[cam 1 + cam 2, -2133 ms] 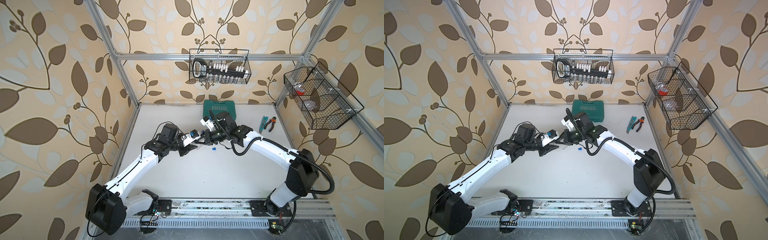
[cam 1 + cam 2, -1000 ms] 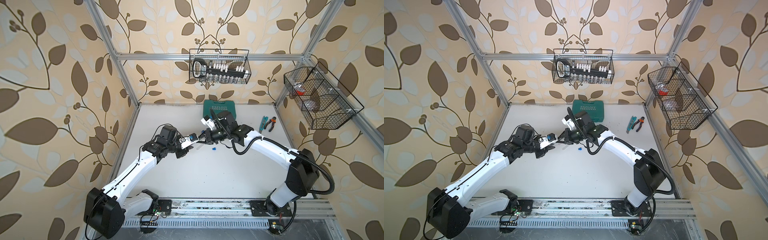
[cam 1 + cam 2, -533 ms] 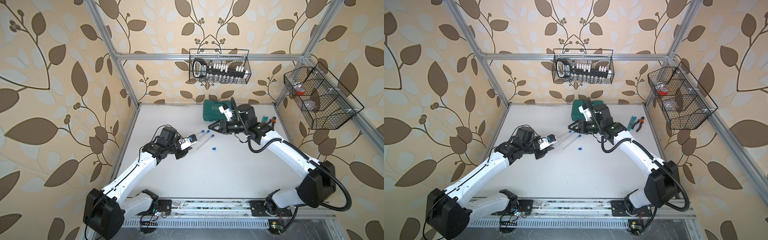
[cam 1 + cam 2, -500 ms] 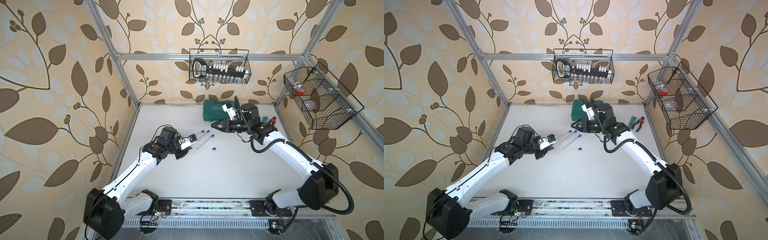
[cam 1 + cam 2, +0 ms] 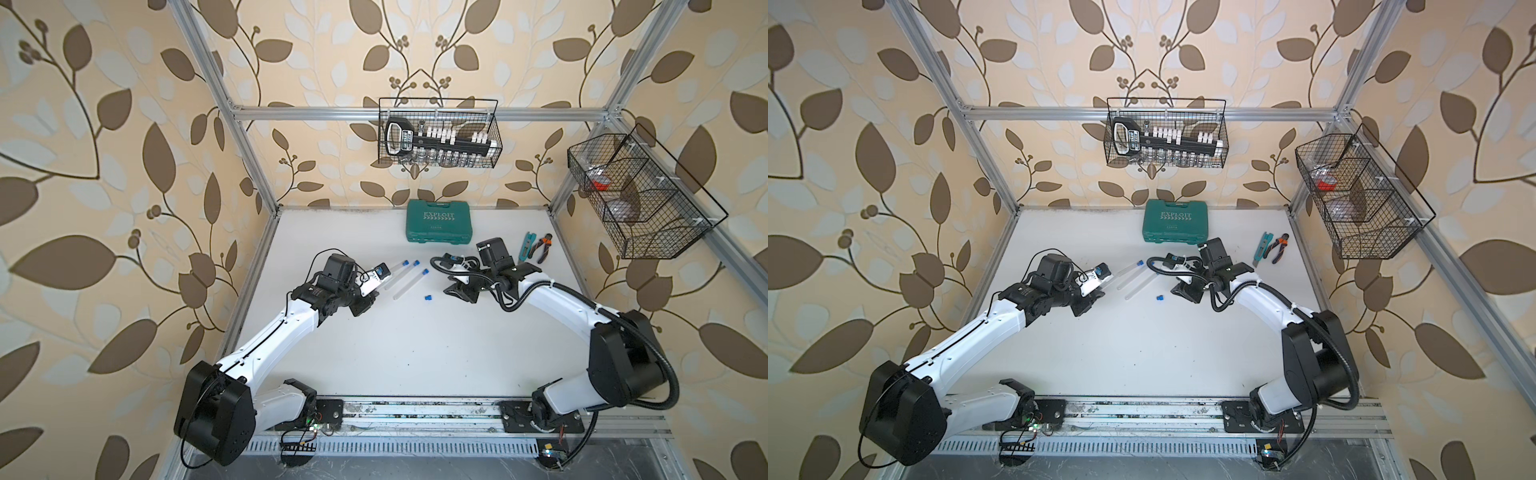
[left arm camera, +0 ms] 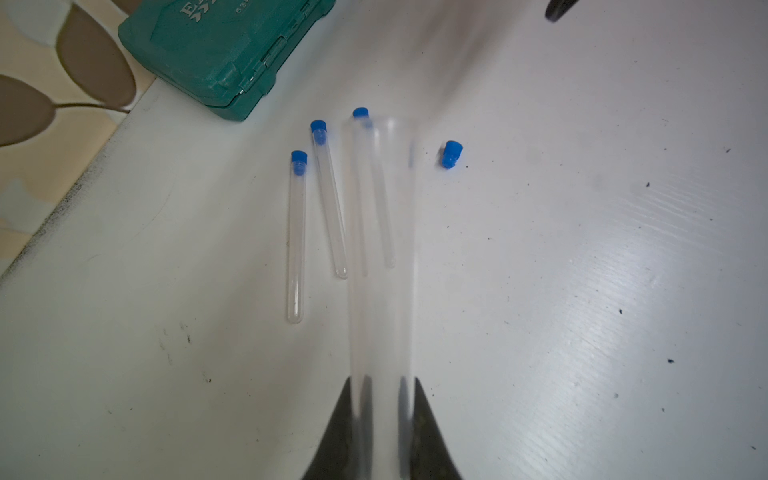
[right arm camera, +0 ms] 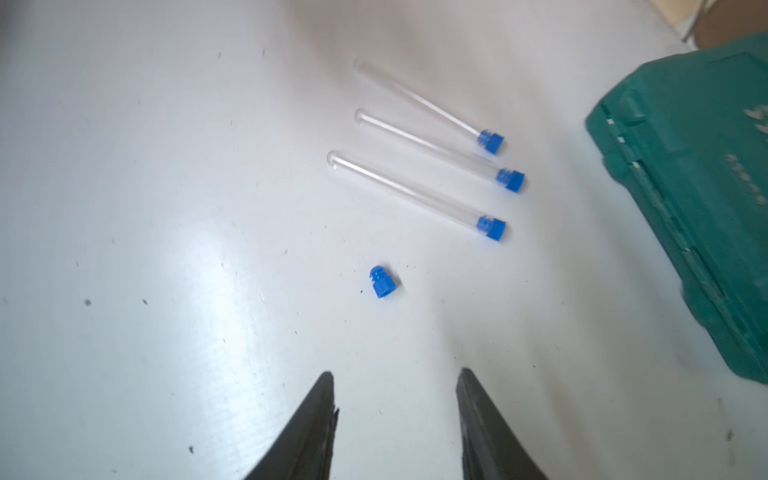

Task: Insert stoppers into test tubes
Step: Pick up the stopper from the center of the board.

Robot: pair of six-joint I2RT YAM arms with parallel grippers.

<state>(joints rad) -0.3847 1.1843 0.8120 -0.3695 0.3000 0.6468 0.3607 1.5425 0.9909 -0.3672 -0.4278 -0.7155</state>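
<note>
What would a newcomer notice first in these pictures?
Bright blue stands out against the white table: three stoppered test tubes lie side by side mid-table, with one loose stopper just beside them. The left hand is shut on a fourth tube with no stopper, while the open right hand hovers near the loose stopper. A green case sits at the back edge.

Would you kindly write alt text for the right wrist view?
A loose blue stopper lies on the white table ahead of the right gripper's open jaws. Beyond it lie three clear tubes, each stoppered in blue, with a green case beside them.
</note>
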